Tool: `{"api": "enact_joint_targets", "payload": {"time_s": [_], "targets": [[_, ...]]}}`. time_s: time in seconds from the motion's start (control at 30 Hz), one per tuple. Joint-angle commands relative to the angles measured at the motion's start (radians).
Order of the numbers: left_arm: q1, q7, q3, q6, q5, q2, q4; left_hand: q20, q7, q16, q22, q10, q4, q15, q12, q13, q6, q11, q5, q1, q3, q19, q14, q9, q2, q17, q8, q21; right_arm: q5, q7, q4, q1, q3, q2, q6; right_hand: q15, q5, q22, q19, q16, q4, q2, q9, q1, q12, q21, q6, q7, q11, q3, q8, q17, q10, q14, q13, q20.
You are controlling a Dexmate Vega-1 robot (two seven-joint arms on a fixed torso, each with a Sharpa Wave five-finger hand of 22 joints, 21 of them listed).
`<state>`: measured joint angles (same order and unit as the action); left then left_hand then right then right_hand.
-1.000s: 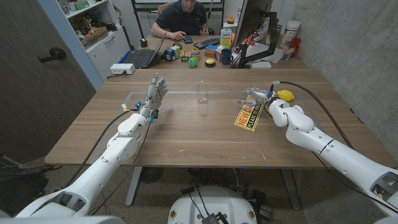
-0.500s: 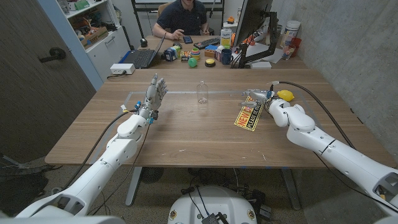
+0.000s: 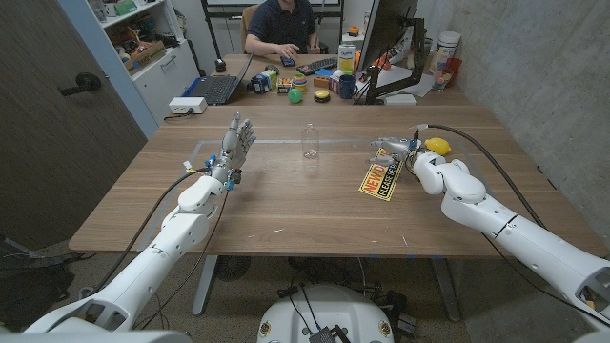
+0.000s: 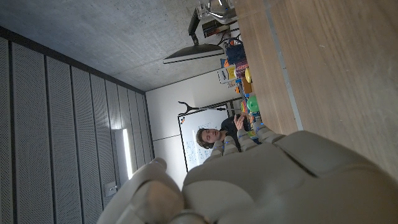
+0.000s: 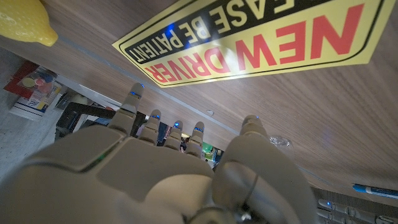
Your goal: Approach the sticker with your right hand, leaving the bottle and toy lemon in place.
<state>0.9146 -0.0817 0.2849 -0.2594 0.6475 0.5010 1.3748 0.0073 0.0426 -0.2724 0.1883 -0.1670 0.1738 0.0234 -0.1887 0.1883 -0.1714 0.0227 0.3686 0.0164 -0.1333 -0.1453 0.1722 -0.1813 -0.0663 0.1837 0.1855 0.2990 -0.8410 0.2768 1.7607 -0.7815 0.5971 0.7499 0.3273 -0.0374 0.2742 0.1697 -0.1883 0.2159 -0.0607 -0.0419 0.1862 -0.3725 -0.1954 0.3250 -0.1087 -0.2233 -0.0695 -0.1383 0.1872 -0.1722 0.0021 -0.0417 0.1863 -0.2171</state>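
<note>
Wooden table (image 3: 286,205): yellow rectangular sticker with red and black lettering (image 3: 379,178) lying flat at right centre; right hand (image 3: 398,149) just beside its far edge, fingers apart, holding nothing, fingertips (image 5: 155,116) close over the wood near the sticker (image 5: 261,37). Yellow toy lemon (image 3: 437,146) just beyond that hand. Clear plastic bottle (image 3: 308,141) upright mid-table. Left hand (image 3: 238,143) raised, fingers spread, empty, well apart.
</note>
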Motion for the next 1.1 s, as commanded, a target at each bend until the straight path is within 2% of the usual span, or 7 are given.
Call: {"api": "enact_joint_targets", "payload": {"time_s": [0.03,1.1], "targets": [[0.002,-0.008,0.001,-0.007,0.005,0.003,0.0,0.001,-0.009,0.002,0.002,-0.085,0.0,0.008,-0.002,0.003,-0.071,0.002,0.005,0.002,0.005,0.002,0.134,-0.004,-0.081,0.005,0.006,-0.002,0.003,0.018,0.014,-0.01,-0.011,0.001,-0.002,0.002,0.003,0.006,-0.009,0.006,-0.004,-0.003,0.002,-0.013,0.001,0.0,0.002,0.002,-0.004,-0.001,0.005,-0.002,0.013,-0.01,0.002,0.001],[-0.014,-0.023,0.005,-0.008,0.007,0.0,-0.022,0.001,-0.008,0.005,0.003,-0.083,0.001,0.006,-0.002,0.003,-0.07,0.003,0.006,0.003,0.009,0.007,0.131,-0.004,-0.082,0.005,0.006,-0.013,0.027,0.029,0.0,-0.005,-0.015,-0.011,0.001,0.007,0.005,0.006,-0.043,0.006,-0.016,-0.009,0.004,-0.039,-0.003,-0.013,-0.031,0.003,-0.007,0.0,0.015,-0.002,0.038,-0.037,0.002,-0.001]]}}
